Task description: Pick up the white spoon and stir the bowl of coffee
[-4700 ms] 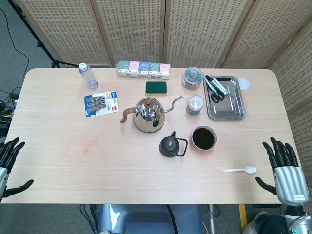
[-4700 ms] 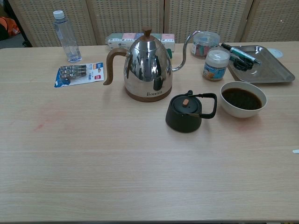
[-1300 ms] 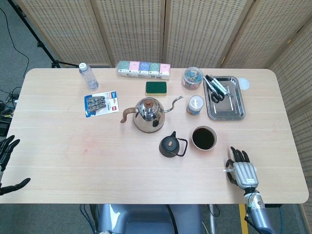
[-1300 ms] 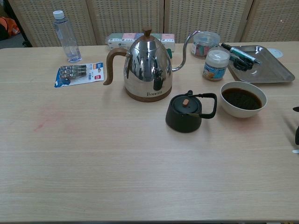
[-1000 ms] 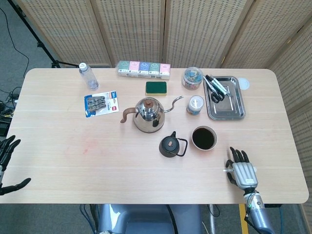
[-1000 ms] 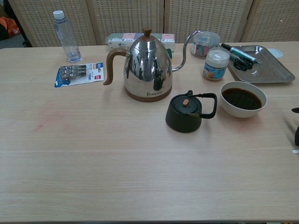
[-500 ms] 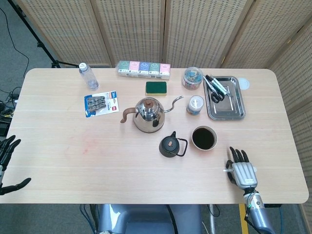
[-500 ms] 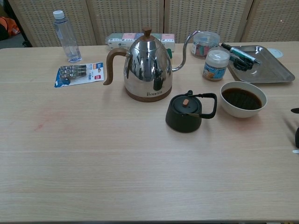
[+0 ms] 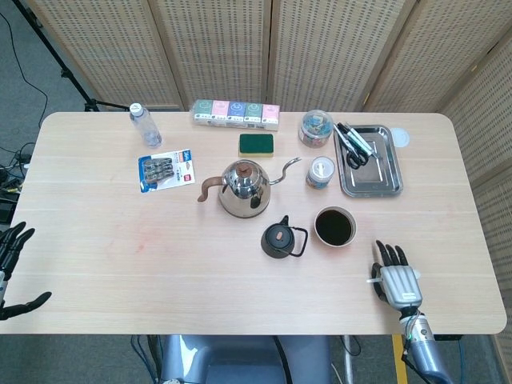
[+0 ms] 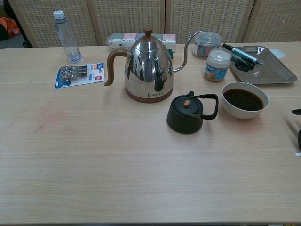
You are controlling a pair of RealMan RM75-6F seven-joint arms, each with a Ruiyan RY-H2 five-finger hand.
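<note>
The white spoon lies near the table's front right; only its handle end shows, poking out to the left from under my right hand. That hand hovers palm down over the spoon, fingers straight and spread, holding nothing that I can see. In the chest view only dark fingertips and a sliver of the spoon show at the right edge. The bowl of coffee stands just behind and to the left of that hand. My left hand is open, off the table's front left corner.
A small black teapot stands left of the bowl, a steel kettle behind it. A white jar and a metal tray holding pens and scissors are behind the bowl. A bottle, sponge and boxes sit further back.
My right hand has come in from the front right edge and now covers the spoon; over the last second it has barely moved. The left hand has hardly moved.
</note>
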